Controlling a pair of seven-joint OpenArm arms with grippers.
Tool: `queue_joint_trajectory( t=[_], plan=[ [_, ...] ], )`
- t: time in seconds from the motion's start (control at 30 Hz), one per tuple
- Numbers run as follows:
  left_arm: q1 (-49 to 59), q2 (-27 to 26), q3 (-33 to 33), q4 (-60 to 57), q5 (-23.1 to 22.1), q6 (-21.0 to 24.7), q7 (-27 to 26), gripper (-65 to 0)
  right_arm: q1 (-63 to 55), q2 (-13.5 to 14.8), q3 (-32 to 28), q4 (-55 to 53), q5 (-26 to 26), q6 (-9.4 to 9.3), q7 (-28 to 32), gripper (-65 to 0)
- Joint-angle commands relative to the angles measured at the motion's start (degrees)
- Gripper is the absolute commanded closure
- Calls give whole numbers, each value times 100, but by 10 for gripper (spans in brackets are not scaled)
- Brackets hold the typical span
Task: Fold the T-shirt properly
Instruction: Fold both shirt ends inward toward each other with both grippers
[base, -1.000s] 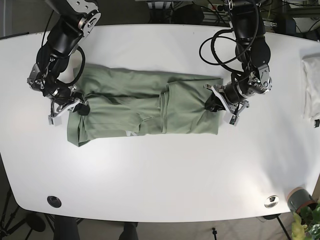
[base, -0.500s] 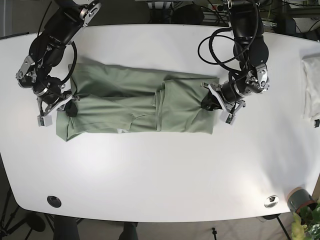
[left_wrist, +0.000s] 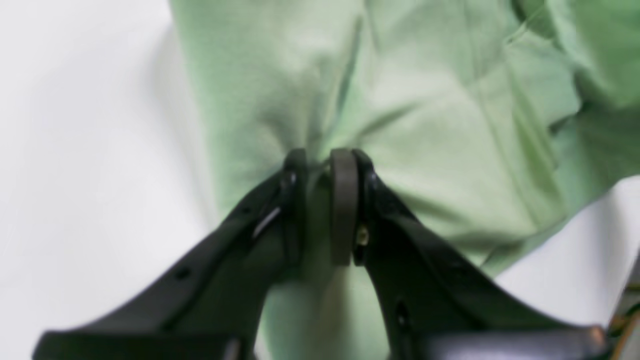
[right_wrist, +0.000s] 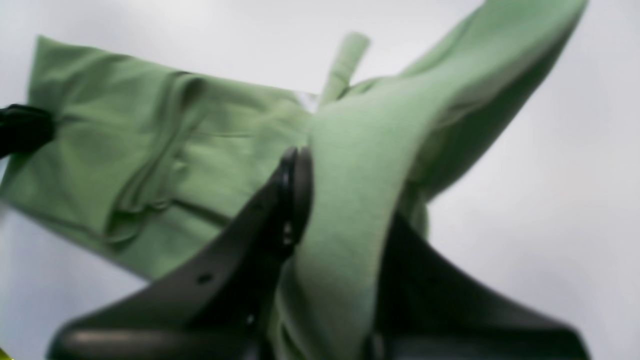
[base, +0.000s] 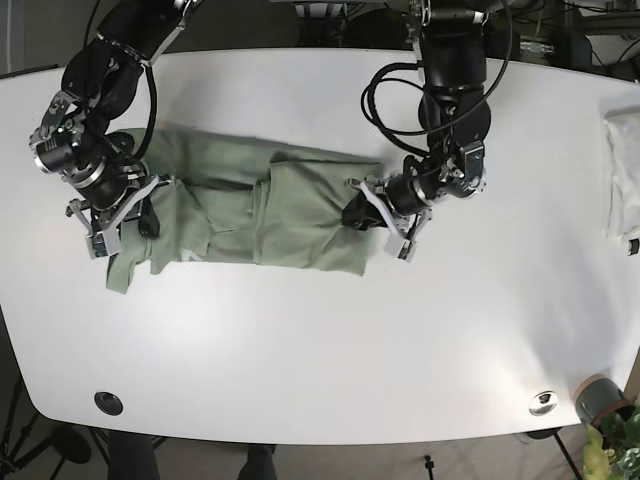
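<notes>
The green T-shirt (base: 250, 205) lies crumpled lengthwise across the white table (base: 320, 340). My left gripper (base: 362, 215), on the right in the base view, is shut on the shirt's right edge. In the left wrist view the left gripper (left_wrist: 320, 172) pinches a fold of the green T-shirt (left_wrist: 425, 115) between its black pads. My right gripper (base: 140, 215) is shut on the shirt's left end. In the right wrist view the right gripper (right_wrist: 340, 170) holds the lifted T-shirt (right_wrist: 380, 130), which drapes over one finger and hides it.
A white cloth (base: 625, 180) lies at the table's right edge. A grey cup (base: 600, 398) and a small metal disc (base: 543, 403) sit at the front right corner. A black round port (base: 108, 403) is at the front left.
My left gripper has dragged the shirt's right edge toward the view's left, so the shirt is shorter and bunched. My right gripper has lifted the left end slightly and turned.
</notes>
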Motion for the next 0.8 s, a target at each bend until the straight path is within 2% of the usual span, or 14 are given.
queue_joint_trajectory(
  t=[0.0, 0.13, 0.27, 0.47, 0.57, 0.77],
  plan=[
    [-124, 144, 23, -360, 175, 41, 211, -74, -20, -45, -209, 314, 144, 12, 135, 0],
    [-300, 241, 23, -809, 175, 41, 131, -74, -135, -204, -543, 446, 144, 12, 135, 0],
    [-291, 311, 31, -949, 175, 41, -141, -74, -143, -511, -842, 446, 144, 12, 161, 0],
    [-185, 311, 568, -923, 140, 32, -185, -74, 103, -889, -1202, 226, 100, 12, 258, 0],
    [-150, 311, 594, -923, 140, 32, -185, -74, 200, -968, -1387, -2, 91, 12, 284, 0],
    [-150, 285, 594, -923, 140, 14, -185, -74, 384, -1012, -1765, -626, 109, 12, 733, 0]
  ],
)
